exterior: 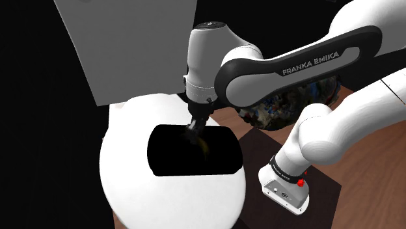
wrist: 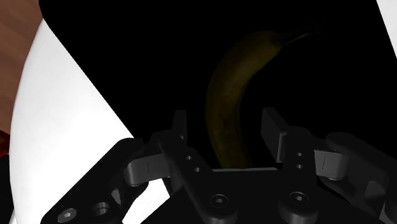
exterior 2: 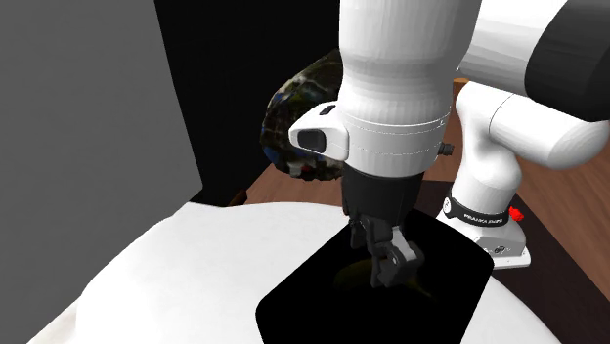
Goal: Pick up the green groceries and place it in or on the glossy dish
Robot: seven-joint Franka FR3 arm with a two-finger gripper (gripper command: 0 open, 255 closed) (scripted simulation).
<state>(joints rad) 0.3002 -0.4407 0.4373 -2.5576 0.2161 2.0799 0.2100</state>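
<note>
- At the shoulder view's left, white round table with a black area
- Over that patch, gripper with fingers apart, straddling a dim olive banana (not touching it)
- Further right, behind the arm, dark mottled dish

You have a banana that reads dull olive-yellow, browner and darker towards its edges, against a flat pure black patch. The table around that patch is plain white. Your gripper is all black, with a grey sheen on its knuckles. The arm is white with dark grey joints and white lettering, and its base carries a red button. The dish is dark and glossy, mottled with blue, green and white flecks. The floor shows reddish-brown wood grain, the stand is near black, and the wall is flat grey
</note>
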